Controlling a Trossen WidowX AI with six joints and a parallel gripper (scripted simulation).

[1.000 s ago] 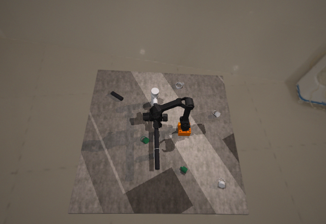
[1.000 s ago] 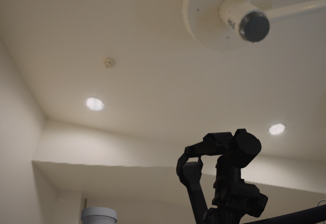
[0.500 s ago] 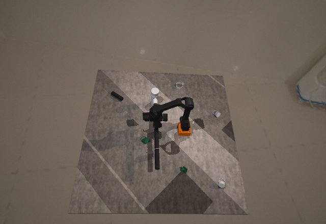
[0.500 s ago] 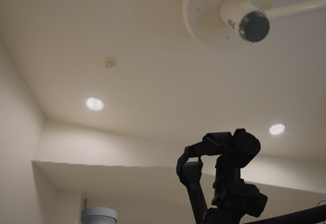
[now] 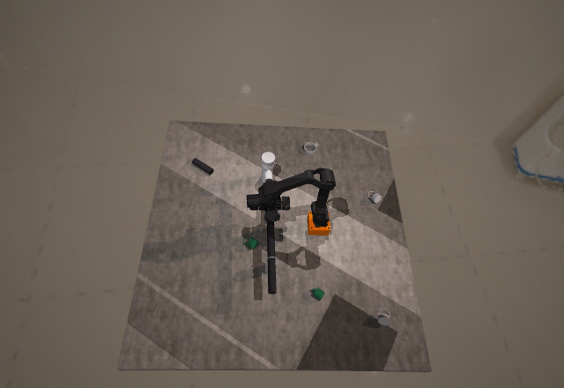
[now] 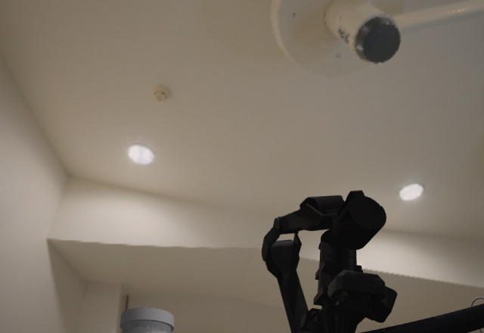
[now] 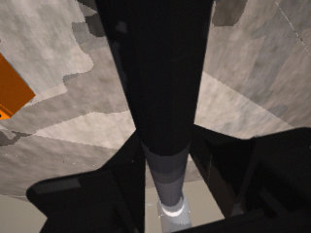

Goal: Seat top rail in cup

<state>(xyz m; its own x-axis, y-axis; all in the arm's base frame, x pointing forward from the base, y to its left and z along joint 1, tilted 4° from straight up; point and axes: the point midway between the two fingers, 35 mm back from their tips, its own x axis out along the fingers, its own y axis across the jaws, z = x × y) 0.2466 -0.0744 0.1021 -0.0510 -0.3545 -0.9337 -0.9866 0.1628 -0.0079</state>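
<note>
The black rail [image 5: 271, 279] [image 6: 442, 317] [image 7: 162, 73] passes through the thin ring of the loop cap [image 5: 271, 258] [image 6: 477, 303]. My gripper [image 5: 270, 202] [image 7: 159, 127] is shut on the rail, with a finger on each side of it. Beyond the fingers, the rail's far end meets the pale rim of the rail-end cup [image 5: 267, 175] [image 7: 176, 222]. It lines up roughly with the cup's mouth, but I cannot tell how deep it sits. The big post's white cap [image 5: 268, 158] [image 6: 147, 317] is just behind the cup. The brace band is not clearly visible.
The orange arm base [image 5: 318, 229] stands right of the rail. Two green fittings [image 5: 251, 243] [image 5: 318, 294] lie either side of the rail. A short black tube [image 5: 203, 166] lies back left. A grey ring [image 5: 310, 147] and two grey cups [image 5: 374, 197] [image 5: 383, 317] lie to the right.
</note>
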